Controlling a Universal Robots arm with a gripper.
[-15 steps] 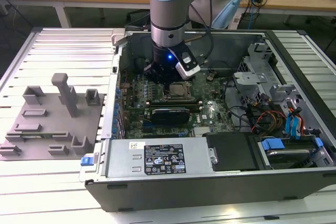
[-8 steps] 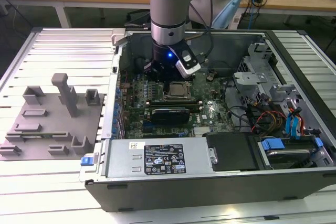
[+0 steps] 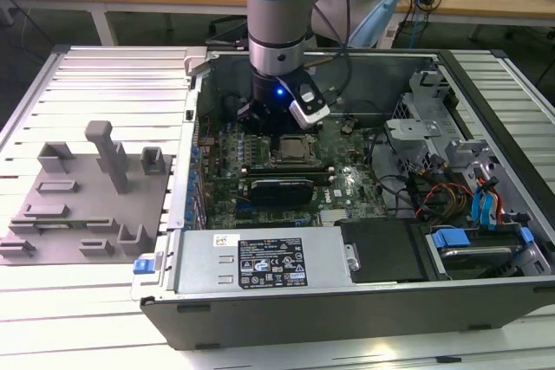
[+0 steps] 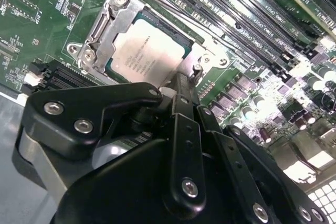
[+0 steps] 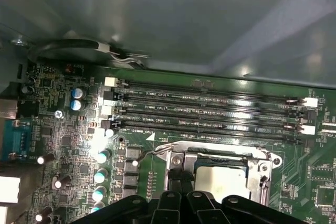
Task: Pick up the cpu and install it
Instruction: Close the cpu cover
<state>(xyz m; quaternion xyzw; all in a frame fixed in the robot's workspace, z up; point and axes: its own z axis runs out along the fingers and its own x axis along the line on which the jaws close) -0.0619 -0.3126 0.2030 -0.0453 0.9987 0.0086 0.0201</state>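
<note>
My claw (image 3: 276, 124) is down inside the open computer case (image 3: 364, 305), just above the green motherboard (image 3: 347, 188), and hangs over the processor socket. In the second wrist view its black, bolted linkage arms crowd the foreground and the tip of the claw (image 4: 181, 81) ends right at the near edge of the socket. From these angles I cannot tell how far it is open, and I see nothing gripped in it.

The cpu (image 4: 150, 51) lies flat in the socket, just beyond the claw's tip and apart from it. It is a small square with a matte, silvery-white metal top and faint print, and a thin darker rim shows along one side. A bright steel socket frame (image 4: 112, 20) with round screw heads borders it. In the first wrist view the cpu (image 5: 220, 180) shows pale and smooth just past the claw's black arms (image 5: 184, 204).

Long, dark, ribbed memory slots (image 5: 210, 109) run in parallel rows beside the socket. Small cylindrical capacitors (image 5: 77, 99) with shiny tops stand near their ends.

The case sits on a slatted, pale metal counter (image 3: 78, 322). A grey moulded tray (image 3: 78, 205) with upright blocks lies well apart, on the exterior view's left.
</note>
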